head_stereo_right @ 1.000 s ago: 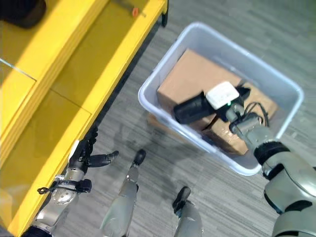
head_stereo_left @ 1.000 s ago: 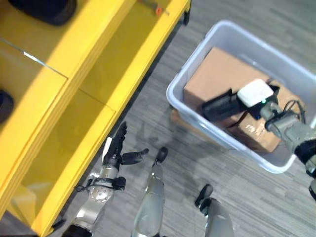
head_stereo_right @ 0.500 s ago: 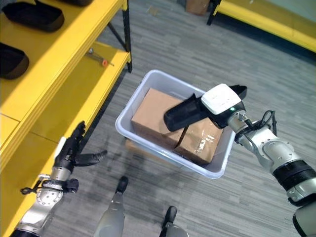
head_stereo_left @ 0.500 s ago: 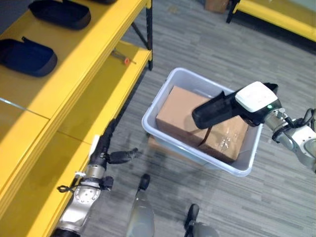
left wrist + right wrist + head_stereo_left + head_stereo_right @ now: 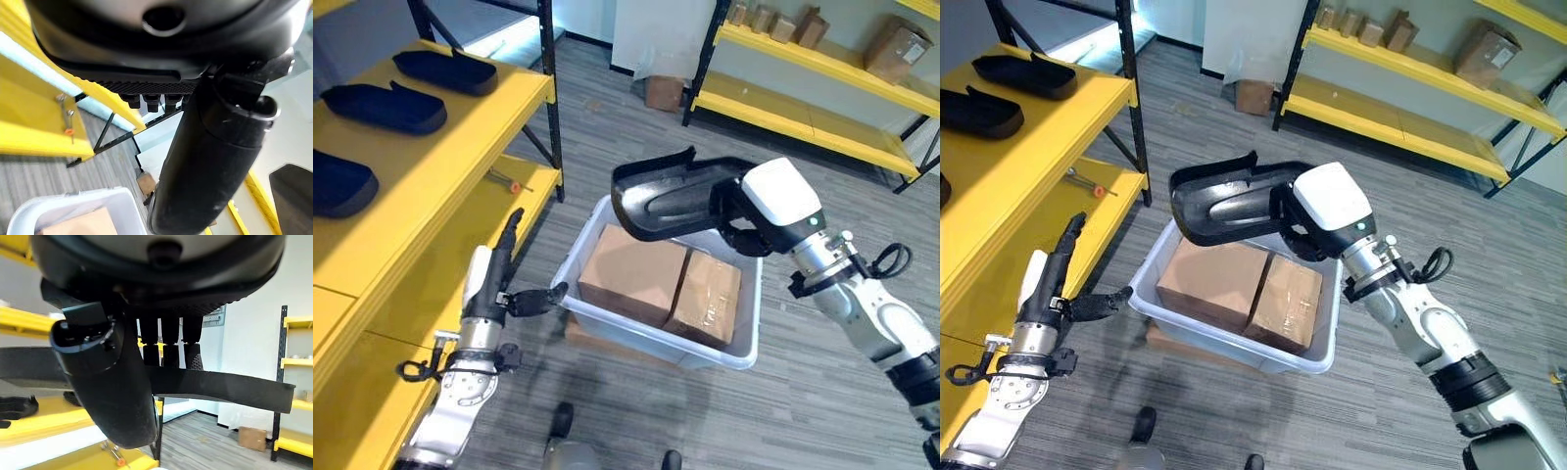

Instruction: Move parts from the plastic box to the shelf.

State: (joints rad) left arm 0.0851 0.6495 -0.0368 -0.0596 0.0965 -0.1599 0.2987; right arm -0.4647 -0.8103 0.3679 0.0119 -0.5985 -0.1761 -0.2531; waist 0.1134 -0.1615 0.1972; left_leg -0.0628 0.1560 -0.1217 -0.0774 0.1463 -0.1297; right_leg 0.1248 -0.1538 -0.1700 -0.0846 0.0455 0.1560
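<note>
— Black part: where is it now?
— Up in the air above the plastic box; a second ago the right hand had it low, down against the cardboard boxes inside.
— What grips it?
— The right hand's fingers and thumb curl round the part's edge, clamped on it.
— And the left hand?
— It was low beside the shelf; now it is raised near the box's corner, fingers straight and apart, thumb pointing toward the box, holding nothing. Other black parts lie on the shelf's upper level.
</note>
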